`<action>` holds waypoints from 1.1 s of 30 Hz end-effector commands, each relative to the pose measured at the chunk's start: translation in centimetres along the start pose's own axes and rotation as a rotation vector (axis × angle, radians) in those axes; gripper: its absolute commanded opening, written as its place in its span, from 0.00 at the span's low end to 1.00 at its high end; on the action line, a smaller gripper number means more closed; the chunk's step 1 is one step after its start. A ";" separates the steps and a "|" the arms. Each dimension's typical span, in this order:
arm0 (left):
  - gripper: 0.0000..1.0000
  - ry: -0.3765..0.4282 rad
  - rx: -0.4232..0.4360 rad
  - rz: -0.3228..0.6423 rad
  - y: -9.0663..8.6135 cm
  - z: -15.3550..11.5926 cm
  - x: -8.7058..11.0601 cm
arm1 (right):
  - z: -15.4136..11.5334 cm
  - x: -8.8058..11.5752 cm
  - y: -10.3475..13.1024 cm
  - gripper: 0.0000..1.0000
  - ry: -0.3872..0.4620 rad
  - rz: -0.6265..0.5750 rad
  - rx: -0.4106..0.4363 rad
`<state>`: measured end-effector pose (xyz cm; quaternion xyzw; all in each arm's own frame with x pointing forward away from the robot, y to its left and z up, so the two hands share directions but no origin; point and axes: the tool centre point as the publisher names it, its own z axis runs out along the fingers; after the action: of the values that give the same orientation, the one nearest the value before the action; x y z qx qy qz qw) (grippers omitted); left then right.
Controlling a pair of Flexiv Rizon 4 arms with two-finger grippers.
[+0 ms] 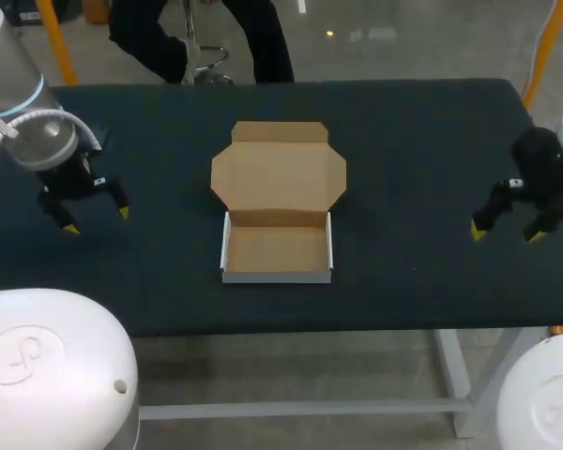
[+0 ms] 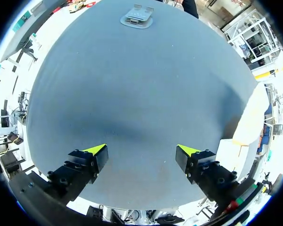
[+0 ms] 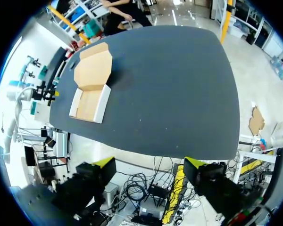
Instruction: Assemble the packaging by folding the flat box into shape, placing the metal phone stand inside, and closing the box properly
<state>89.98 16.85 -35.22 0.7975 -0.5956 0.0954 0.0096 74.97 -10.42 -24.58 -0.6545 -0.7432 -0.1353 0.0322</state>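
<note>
Box sits mid-counter, near half already folded into a tray with its walls standing, lid lying flat and open on the far side. Nothing is in the tray. Stand shows only in the left wrist view, lying low at the far end of the counter, well apart from the box and well ahead of the left fingers. Both sets of fingers are spread wide and empty, left ones over bare counter, right fingers out near the right edge, far from the box. Risks as we judge them: the stand looks thin, smooth and flat, so a pinch could skid off or lever it away along the counter. The box is light and nothing pins it, so lowering the stand in or pushing the lid over may shove the whole box or splay the walls. The lid's side flaps could catch outside the walls and leave it gaping unless one arm steadies the tray.
</note>
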 end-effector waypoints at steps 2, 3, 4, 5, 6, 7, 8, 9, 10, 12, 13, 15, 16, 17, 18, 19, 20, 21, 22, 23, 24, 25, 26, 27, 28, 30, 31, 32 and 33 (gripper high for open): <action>1.00 -0.005 -0.002 0.000 -0.1 0.0 0.1 | -0.3 0.0 -0.1 1.00 0.000 0.000 0.003; 1.00 -0.005 -0.002 0.000 -0.1 0.0 0.1 | -0.3 0.0 -0.1 1.00 0.000 0.000 0.003; 1.00 -0.005 -0.002 0.000 -0.1 0.0 0.1 | -0.3 0.0 -0.1 1.00 0.000 0.000 0.003; 1.00 -0.005 -0.002 0.000 -0.1 0.0 0.1 | -0.3 0.0 -0.1 1.00 0.000 0.000 0.003; 1.00 -0.005 -0.002 0.000 -0.1 0.0 0.1 | -0.3 0.0 -0.1 1.00 0.000 0.000 0.003; 1.00 -0.005 -0.002 0.000 -0.1 0.0 0.1 | -0.3 0.0 -0.1 1.00 0.000 0.000 0.003; 1.00 -0.005 -0.002 0.000 -0.1 0.0 0.1 | -0.3 0.0 -0.1 1.00 0.000 0.000 0.003; 1.00 -0.005 -0.002 0.000 -0.1 0.0 0.1 | -0.3 0.0 -0.1 1.00 0.000 0.000 0.003; 1.00 -0.005 -0.002 0.000 -0.1 0.0 0.1 | -0.3 0.0 -0.1 1.00 0.000 0.000 0.003; 1.00 -0.005 -0.002 0.000 -0.1 0.0 0.1 | -0.3 0.0 -0.1 1.00 0.000 0.000 0.003; 1.00 -0.005 -0.002 0.000 -0.1 0.0 0.1 | -0.3 0.0 -0.1 1.00 0.000 0.000 0.003; 1.00 -0.005 -0.002 0.000 -0.1 0.0 0.1 | -0.3 0.0 -0.1 1.00 0.000 0.000 0.003; 1.00 -0.005 -0.002 0.000 -0.1 0.0 0.1 | -0.3 0.0 -0.1 1.00 0.000 0.000 0.003; 1.00 -0.021 0.004 -0.004 -0.2 0.2 0.2 | -0.3 0.0 -0.1 1.00 0.000 0.000 0.003; 1.00 -0.016 0.003 -0.003 -0.2 0.4 0.2 | -0.3 0.0 -0.1 1.00 0.000 0.000 0.003; 1.00 -0.013 -0.002 -0.001 -0.2 0.6 0.3 | -0.3 0.0 -0.1 1.00 0.000 0.000 0.003; 1.00 -0.024 0.003 -0.001 -0.2 0.7 0.3 | -0.3 0.0 -0.1 1.00 0.000 0.000 0.003; 1.00 -0.022 0.004 0.001 -0.2 0.8 0.3 | -0.3 0.0 -0.1 1.00 0.000 0.000 0.003; 1.00 -0.025 0.007 0.004 -0.3 0.9 0.3 | -0.3 0.0 -0.1 1.00 0.000 0.000 0.003; 1.00 -0.040 0.018 0.007 -0.3 1.0 0.4 | -0.3 0.0 -0.1 1.00 0.000 0.000 0.003; 1.00 -0.041 0.019 0.009 -0.4 1.1 0.3 | -0.3 0.0 -0.1 1.00 0.000 0.000 0.003; 1.00 -0.046 0.021 0.010 -0.7 1.1 0.3 | -0.3 0.0 -0.1 1.00 0.000 0.000 0.003; 1.00 -0.059 0.029 0.017 -0.9 1.2 0.2 | -0.3 0.0 -0.1 1.00 0.000 0.000 0.003; 1.00 -0.061 0.030 0.020 -0.9 1.2 0.2 | -0.3 0.0 -0.1 1.00 0.000 0.000 0.003; 1.00 -0.065 0.030 0.025 -1.2 1.2 0.1 | -0.3 0.0 -0.1 1.00 0.000 0.000 0.003; 1.00 -0.080 0.036 0.032 -1.7 1.4 0.0 | -0.3 0.0 -0.1 1.00 0.000 0.000 0.003; 1.00 -0.086 0.037 0.038 -1.9 1.4 -0.1 | -0.3 0.0 -0.1 1.00 0.000 0.000 0.003; 1.00 -0.094 0.039 0.044 -2.1 1.5 -0.2 | -0.3 0.0 -0.1 1.00 0.000 0.000 0.003; 1.00 -0.099 0.041 0.049 -2.4 1.7 -0.3 | -0.3 0.0 -0.1 1.00 0.000 0.000 0.003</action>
<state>91.56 17.72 -36.39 0.7859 -0.6123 0.0783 -0.0364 74.96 -10.47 -24.59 -0.6543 -0.7432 -0.1363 0.0319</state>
